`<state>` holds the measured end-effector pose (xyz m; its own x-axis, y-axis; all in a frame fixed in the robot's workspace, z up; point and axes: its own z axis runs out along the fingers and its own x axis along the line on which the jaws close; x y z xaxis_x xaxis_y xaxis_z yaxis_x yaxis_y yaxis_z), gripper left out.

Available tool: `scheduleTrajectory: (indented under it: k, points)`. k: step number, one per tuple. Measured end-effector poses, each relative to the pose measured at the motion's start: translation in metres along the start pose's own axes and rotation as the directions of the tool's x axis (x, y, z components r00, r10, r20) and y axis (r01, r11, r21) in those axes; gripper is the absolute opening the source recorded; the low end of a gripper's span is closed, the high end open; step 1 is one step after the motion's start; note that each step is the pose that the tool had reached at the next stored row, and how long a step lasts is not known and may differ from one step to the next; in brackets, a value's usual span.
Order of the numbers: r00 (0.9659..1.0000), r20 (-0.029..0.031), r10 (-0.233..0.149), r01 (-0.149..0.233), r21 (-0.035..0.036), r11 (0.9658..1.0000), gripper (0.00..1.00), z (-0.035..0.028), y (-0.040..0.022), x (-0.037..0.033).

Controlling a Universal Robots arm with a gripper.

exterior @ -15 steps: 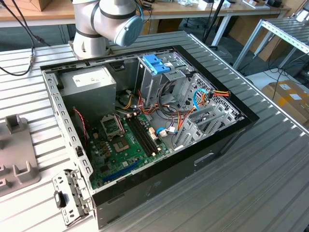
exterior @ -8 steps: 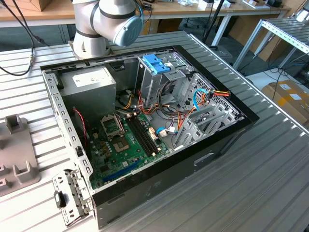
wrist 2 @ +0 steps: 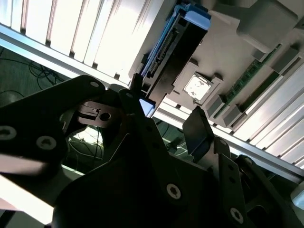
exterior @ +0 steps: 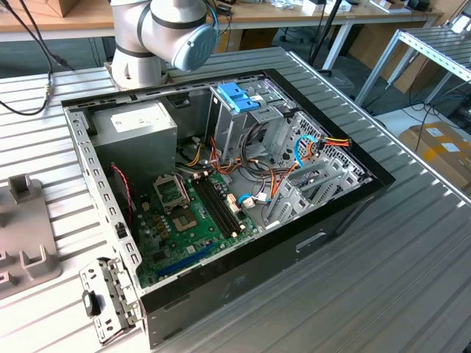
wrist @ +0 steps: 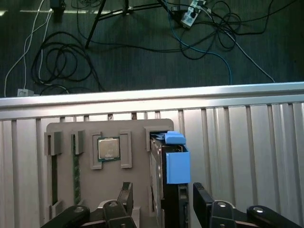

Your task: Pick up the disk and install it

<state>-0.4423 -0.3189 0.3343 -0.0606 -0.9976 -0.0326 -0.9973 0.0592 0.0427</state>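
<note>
No print can be read; the power supply's label (exterior: 138, 118) is too small

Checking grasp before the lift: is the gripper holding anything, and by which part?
Nothing looks held: the open gripper straddles the disk, which stands on edge in the grey holder, not yet clamped.

disk (wrist: 173, 164): on edge in grey holder (wrist: 137, 130) slot — mid-frame
gripper (wrist: 163, 194): fingers apart, straddling disk
CPU (wrist: 108, 148): flat in holder, nr disk
</note>
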Motion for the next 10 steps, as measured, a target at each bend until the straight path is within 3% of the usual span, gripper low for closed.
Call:
scheduleTrajectory:
  k: [3,10]
  points:
    - [1.0,0.0048,0.0,0.0,-0.0002,1.0,0.62,0.0017,0.0002,-0.0031]
    - [0.9998,0.0174,-0.001,0.001,-0.001,1.0,0.62,0.0057,0.0054,-0.0035]
